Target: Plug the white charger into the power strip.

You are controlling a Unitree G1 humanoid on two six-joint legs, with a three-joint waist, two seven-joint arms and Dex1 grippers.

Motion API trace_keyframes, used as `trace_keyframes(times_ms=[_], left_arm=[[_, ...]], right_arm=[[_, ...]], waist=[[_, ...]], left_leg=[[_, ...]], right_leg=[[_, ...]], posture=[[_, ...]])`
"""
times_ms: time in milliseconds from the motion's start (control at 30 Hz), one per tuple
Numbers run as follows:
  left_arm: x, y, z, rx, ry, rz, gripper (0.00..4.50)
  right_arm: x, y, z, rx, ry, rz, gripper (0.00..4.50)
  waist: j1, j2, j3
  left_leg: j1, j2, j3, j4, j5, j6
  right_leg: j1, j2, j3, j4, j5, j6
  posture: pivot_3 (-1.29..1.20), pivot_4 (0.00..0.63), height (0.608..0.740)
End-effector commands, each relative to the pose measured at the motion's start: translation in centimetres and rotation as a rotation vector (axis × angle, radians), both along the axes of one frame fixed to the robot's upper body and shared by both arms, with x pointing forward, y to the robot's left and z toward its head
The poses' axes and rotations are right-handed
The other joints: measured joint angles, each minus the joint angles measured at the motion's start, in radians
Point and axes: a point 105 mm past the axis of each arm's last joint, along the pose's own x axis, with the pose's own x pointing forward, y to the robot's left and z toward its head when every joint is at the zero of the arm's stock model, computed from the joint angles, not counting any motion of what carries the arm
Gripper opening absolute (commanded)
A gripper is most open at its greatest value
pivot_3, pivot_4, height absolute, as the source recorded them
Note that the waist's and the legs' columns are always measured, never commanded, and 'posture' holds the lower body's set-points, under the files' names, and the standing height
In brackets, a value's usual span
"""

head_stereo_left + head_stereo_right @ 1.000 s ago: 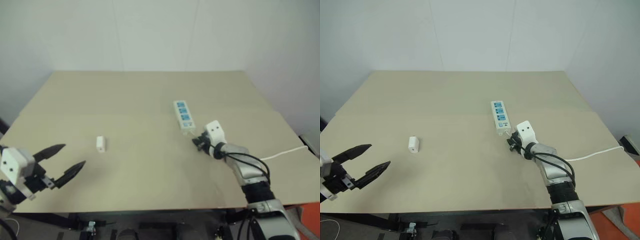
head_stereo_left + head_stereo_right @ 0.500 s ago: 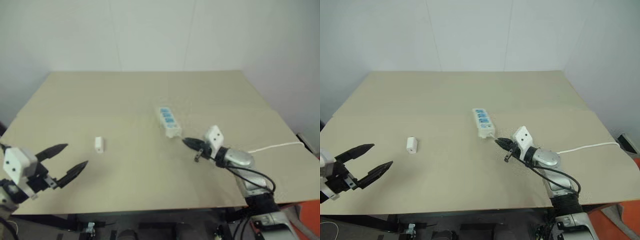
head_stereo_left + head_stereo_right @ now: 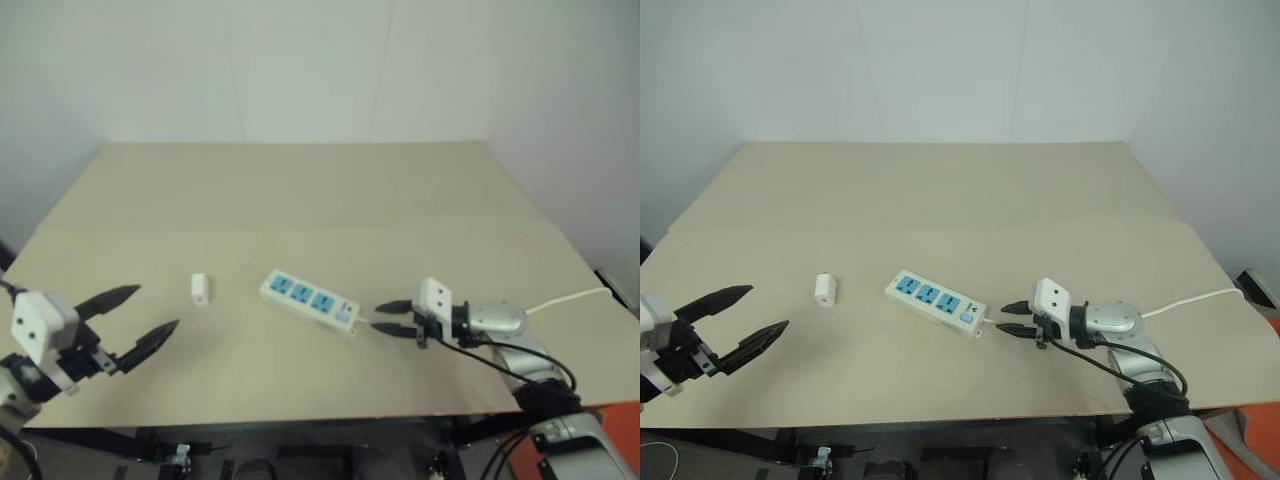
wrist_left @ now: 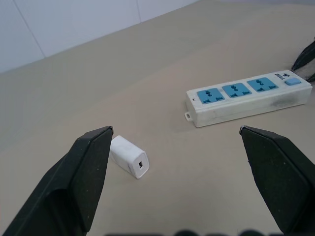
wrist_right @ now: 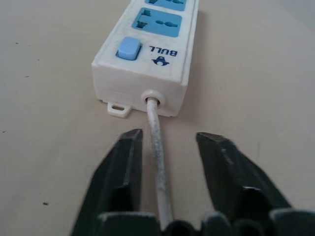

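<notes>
The white charger lies on its side on the tan table, left of centre. The power strip lies slantwise in the middle, blue sockets up, its switch end toward the right. My right gripper points left at that end and is open; its fingers straddle the thin white cord just behind the strip without pinching it. My left gripper hovers open at the near left, facing the charger and the strip, apart from both.
The cord trails right toward the table's right edge. The table's front edge runs close below both grippers. A white wall stands behind the table.
The power strip has been dragged left and toward me and swung from lengthwise to slantwise. My right gripper has turned to point left and opened around the cord. The left gripper kept still.
</notes>
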Motion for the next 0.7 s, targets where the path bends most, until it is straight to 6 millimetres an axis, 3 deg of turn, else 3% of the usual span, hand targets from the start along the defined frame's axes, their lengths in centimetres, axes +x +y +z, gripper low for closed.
trace_keyframes(times_ms=[33,133,300,433,700], left_arm=[[-0.1,-0.4,0.6,0.019,-0.026,-0.022,4.50],[0.0,-0.5,0.6,0.018,-0.025,-0.027,4.50],[0.3,-0.7,0.6,0.017,-0.025,-0.040,4.50],[0.4,-0.7,0.8,0.020,-0.028,-0.042,4.50],[0.4,-0.7,0.9,0.022,-0.030,-0.048,4.50]], right_arm=[[-0.2,-0.8,2.2,0.097,0.025,0.003,3.45],[-0.7,-0.5,3.9,0.225,0.079,0.019,4.47],[-1.4,2.4,4.0,0.384,0.085,-0.006,4.47],[-1.6,5.6,2.8,0.445,0.043,-0.063,4.47],[-0.7,6.7,0.8,0.428,0.020,-0.124,4.47]], waist=[[0.004,0.000,0.000],[0.005,0.000,0.000],[0.001,0.000,0.000],[-0.002,0.000,0.000],[0.006,0.000,0.000]], left_leg=[[0.000,0.000,0.000,0.000,0.000,0.000],[0.000,0.000,0.000,0.000,0.000,0.000],[0.001,0.000,-0.001,0.000,0.000,0.000],[0.000,0.000,-0.001,0.000,0.000,0.000],[0.000,0.000,-0.001,0.000,0.000,0.000]], right_leg=[[0.000,0.000,0.000,0.000,0.000,0.000],[0.000,0.000,0.000,0.000,0.000,0.000],[0.001,0.001,0.000,0.000,0.000,0.001],[0.000,0.001,0.000,0.001,-0.001,0.001],[0.000,0.000,-0.001,0.000,0.000,0.001]], posture=[[0.00,0.150,0.740],[0.00,0.150,0.740],[0.00,0.150,0.740],[0.00,0.150,0.740],[0.00,0.150,0.740]])
